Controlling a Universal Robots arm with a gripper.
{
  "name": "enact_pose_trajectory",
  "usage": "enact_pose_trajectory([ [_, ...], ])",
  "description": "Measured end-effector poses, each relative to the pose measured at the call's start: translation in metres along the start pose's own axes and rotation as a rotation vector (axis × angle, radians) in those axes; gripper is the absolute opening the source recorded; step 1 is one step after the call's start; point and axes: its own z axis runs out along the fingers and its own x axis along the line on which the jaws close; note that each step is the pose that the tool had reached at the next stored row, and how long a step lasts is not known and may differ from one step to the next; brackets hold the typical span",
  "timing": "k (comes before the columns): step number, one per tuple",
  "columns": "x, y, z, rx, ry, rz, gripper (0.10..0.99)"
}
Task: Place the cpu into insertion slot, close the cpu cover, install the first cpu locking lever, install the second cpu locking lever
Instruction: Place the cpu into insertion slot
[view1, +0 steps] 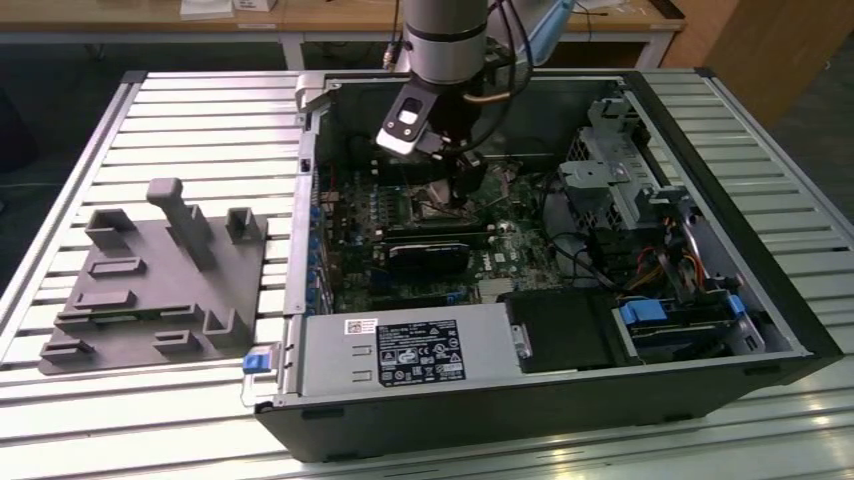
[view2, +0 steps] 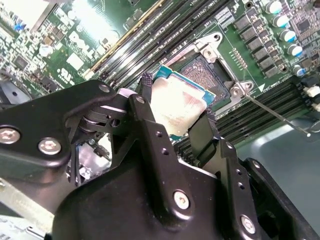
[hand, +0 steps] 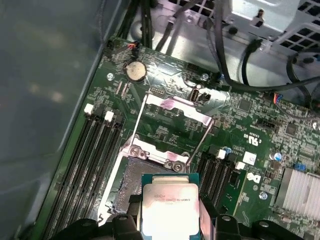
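The pincer (view2: 176, 99) pinches the cpu (hand: 170, 207) by two edges over the open socket (hand: 131, 182); a tilted or offset descent would likely bend contacts.

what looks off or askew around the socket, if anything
Nothing looks damaged or spilled. The cpu is clamped in the gripper just over the open socket and is not yet seated. The cover is flipped open, which fits an unloaded socket.
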Motion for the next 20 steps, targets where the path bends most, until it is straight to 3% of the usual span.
enact_pose_trajectory([
  [20, 0.0074, 0.0018, 0.0061, 0.010, -0.0150, 0.180, 0.541],
])
